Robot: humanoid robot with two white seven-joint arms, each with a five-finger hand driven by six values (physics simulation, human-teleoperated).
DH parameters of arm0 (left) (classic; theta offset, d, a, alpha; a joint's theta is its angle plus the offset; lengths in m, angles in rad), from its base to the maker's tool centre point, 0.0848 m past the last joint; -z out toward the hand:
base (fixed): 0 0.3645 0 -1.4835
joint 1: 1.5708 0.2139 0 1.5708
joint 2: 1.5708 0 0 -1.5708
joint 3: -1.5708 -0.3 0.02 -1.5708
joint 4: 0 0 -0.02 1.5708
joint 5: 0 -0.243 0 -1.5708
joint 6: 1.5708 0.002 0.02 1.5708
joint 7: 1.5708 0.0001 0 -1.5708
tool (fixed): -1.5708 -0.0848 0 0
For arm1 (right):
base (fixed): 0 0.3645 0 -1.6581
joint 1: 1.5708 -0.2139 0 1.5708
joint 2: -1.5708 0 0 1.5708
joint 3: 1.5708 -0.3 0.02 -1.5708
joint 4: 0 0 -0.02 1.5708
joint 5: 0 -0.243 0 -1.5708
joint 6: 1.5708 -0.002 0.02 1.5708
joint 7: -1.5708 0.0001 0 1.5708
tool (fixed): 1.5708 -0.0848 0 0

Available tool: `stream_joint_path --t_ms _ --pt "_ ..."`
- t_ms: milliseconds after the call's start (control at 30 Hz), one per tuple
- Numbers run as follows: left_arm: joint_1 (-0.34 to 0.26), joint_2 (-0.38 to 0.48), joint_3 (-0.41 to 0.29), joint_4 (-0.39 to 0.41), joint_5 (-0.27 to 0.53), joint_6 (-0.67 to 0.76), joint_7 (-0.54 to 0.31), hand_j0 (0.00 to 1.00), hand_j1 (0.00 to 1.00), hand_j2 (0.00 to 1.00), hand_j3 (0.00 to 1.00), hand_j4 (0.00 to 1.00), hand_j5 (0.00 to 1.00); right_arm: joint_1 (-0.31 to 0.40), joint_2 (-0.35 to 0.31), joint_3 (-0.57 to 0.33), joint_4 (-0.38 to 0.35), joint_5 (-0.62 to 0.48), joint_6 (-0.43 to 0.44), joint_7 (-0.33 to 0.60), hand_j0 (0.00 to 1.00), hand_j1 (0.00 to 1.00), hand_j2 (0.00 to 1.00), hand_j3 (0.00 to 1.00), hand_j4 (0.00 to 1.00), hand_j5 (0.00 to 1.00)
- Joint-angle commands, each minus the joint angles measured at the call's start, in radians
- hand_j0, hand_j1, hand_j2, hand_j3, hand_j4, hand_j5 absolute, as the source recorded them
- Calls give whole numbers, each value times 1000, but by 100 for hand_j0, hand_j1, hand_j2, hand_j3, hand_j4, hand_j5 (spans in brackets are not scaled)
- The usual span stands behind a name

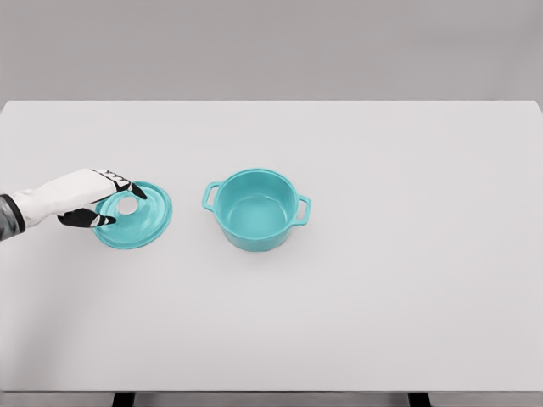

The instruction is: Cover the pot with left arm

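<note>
- Left arm is cut off at the picture's left edge; only the forearm end and the left hand [81, 197] show. Right arm not visible.
- Left rim of the lid [134, 216] sits under the hand, hidden. Whether the lid rests flat on the worktop [382, 297] or is slightly raised: cannot tell.
- Lid: teal, round, near the worktop's left edge, about midway between front and back edges. Pale knob [127, 205] at its centre.
- Dark-tipped fingers [136, 190] reach over the lid from the left, curving around the far side of the knob; thumb [92, 220] comes in on the near side. Knob lies between them.
- Fingers and thumb are still open around the knob, with a visible gap; not yet gripping it.
- Pot [254, 209]: teal, two side handles, uncovered, upright, just left of the worktop's centre. Apart from the lid, to its right, bare worktop between them.
</note>
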Motion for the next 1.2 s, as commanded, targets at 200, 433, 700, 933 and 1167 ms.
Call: stream_joint_path --t_ms 200,433,700,933,1167 --pt "-3 -4 -1 -2 4 3 0 73 73 73 73 73 73 0 0 0 1 0 0 0 100 100 100 100 100 100" --pt "-3 -15 -7 -2 2 3 0 73 73 73 73 73 73 0 0 0 0 0 0 0 100 100 100 100 100 100" --pt "-5 -16 -10 9 -4 3 0 70 70 70 70 70 70 0 0 0 0 0 0 0 100 100 100 100 100 100" --pt "-11 -22 -20 11 -4 3 0 69 69 69 69 69 69 0 0 0 1 0 0 0 100 100 100 100 100 100" --pt "-11 -22 -20 14 -4 3 0 65 65 65 65 65 65 0 0 0 0 0 0 0 100 100 100 100 100 100"
